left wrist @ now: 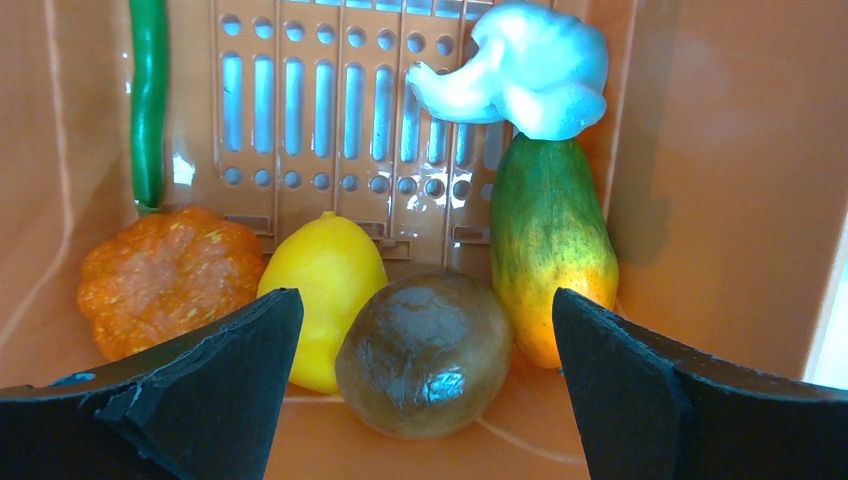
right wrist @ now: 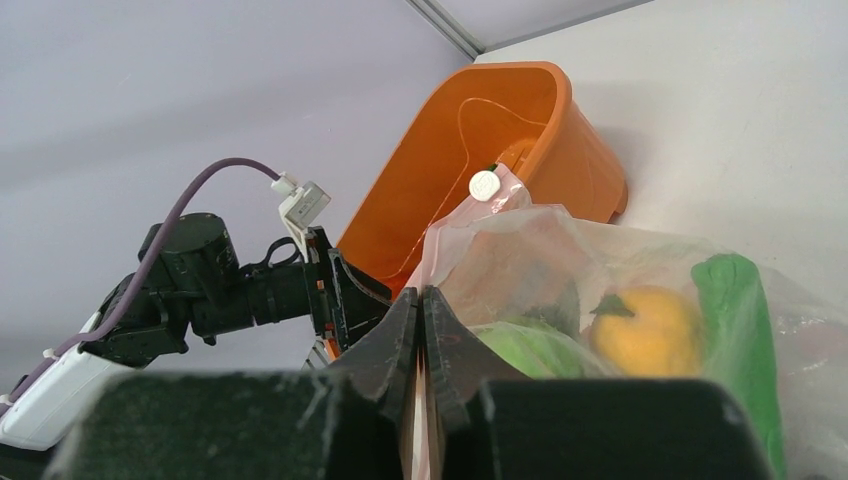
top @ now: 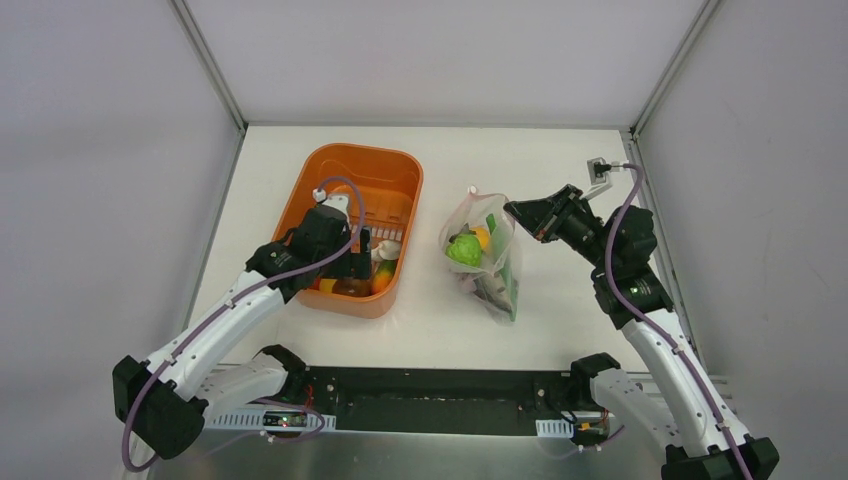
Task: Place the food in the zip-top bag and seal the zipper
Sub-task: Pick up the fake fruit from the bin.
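The left gripper [left wrist: 425, 300] hangs low in the basket [left wrist: 700, 200], jaws spread wide and holding nothing. They straddle a brown fruit [left wrist: 425, 355] that sits between a lemon [left wrist: 320, 290] and a green-orange fruit [left wrist: 550, 250], with a pumpkin [left wrist: 165, 280], a green pod [left wrist: 148, 100] and a white piece [left wrist: 520, 70] close by. The right gripper [right wrist: 420, 300] is pinched tight on the top edge of the bag [top: 485, 265], which sits on the table [top: 560, 330] just right of the basket with a green piece [top: 463, 250] and a yellow fruit [right wrist: 645, 330] inside.
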